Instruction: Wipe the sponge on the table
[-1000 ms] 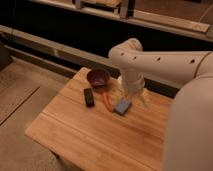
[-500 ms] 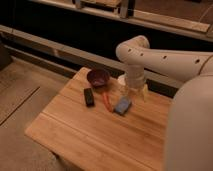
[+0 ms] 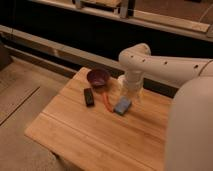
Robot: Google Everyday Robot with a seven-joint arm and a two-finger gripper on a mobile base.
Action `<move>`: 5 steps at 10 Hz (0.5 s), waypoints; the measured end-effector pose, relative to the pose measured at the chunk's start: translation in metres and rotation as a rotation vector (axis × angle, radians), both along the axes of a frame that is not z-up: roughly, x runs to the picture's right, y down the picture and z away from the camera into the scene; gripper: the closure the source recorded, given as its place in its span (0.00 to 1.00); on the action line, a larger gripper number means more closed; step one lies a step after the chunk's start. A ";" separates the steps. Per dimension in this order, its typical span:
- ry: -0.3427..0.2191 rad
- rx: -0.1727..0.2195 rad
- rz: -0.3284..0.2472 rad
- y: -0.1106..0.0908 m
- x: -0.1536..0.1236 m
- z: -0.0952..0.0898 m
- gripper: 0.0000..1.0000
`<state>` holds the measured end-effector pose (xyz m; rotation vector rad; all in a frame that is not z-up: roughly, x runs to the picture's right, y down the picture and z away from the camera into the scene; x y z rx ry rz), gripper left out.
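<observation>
The blue-grey sponge [image 3: 122,105] lies flat on the light wooden table [image 3: 95,135], right of its middle. My white arm bends down from the right, and the gripper [image 3: 131,96] shows at the sponge's far right end in the picture; whether it touches the sponge I cannot tell.
A purple bowl [image 3: 98,77] stands near the table's far edge. A black narrow block [image 3: 89,96] lies left of the sponge, and a thin orange-red stick [image 3: 107,101] lies between them. A dark wall with a ledge runs behind the table; floor lies to the left.
The arm's elbow has swung to the right and down a little. The sponge, bowl, black block and stick have stayed in place.
</observation>
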<state>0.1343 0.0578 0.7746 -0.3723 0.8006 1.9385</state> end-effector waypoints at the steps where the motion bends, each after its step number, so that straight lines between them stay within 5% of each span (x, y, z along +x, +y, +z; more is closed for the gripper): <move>1: -0.008 -0.009 -0.005 0.004 -0.002 0.007 0.35; 5: -0.035 -0.021 -0.006 0.009 -0.004 0.025 0.35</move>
